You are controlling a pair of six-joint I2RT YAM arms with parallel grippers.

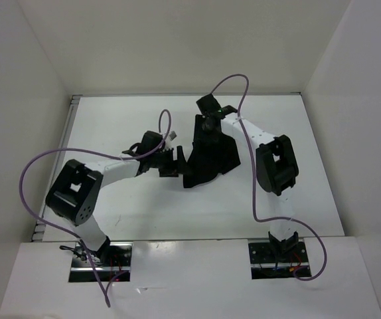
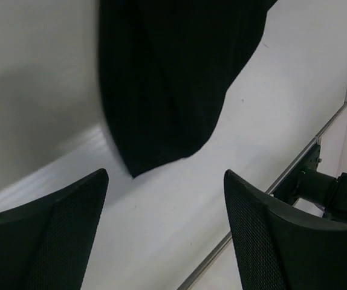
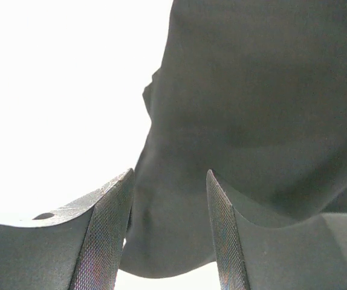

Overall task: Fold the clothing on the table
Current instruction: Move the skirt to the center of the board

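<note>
While the clothing (image 1: 209, 154) lies bunched on the table (image 1: 144, 212), your folding is not finished. The left gripper (image 2: 166, 178) is spread beside it, the right gripper (image 3: 168, 175) spread over its far end.

Top view is evenly bright, lit from above, and the arms cast only faint, soft shadows on the table (image 1: 151, 216). Right wrist view burns out to pure white at 10 o'clock, with the clothing (image 3: 252, 90) washed grey. Left wrist view smears at 10 o'clock, and the fingers (image 2: 52, 241) at 6 o'clock look soft.
</note>
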